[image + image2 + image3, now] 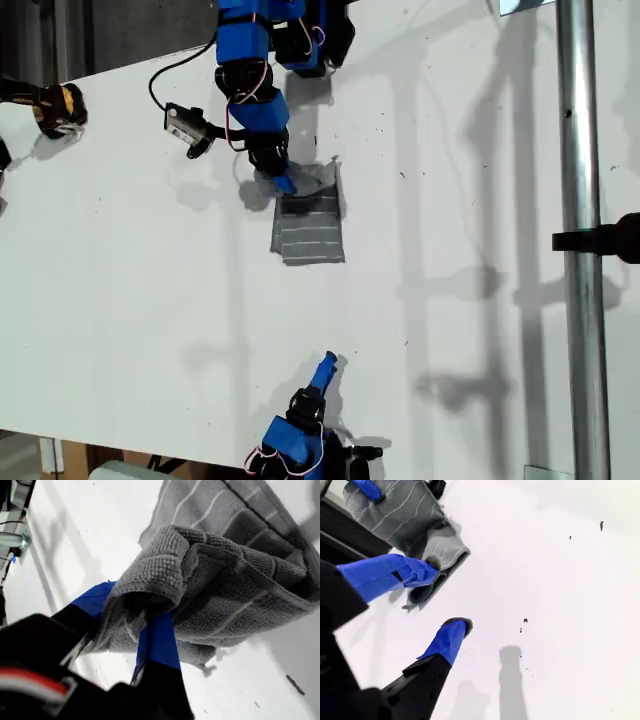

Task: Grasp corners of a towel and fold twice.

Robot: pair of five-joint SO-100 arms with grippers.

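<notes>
My first gripper (285, 183) pinches a bunched corner (160, 575) of the one grey striped towel (310, 225), folded mid-table (120, 280). My second gripper (328, 362), jaws parted and empty, hovers near the exterior view's bottom edge, well apart.

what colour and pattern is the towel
The grey woven cloth towel carries thin, evenly spaced pale stripes, clearest in the first wrist view.
</notes>
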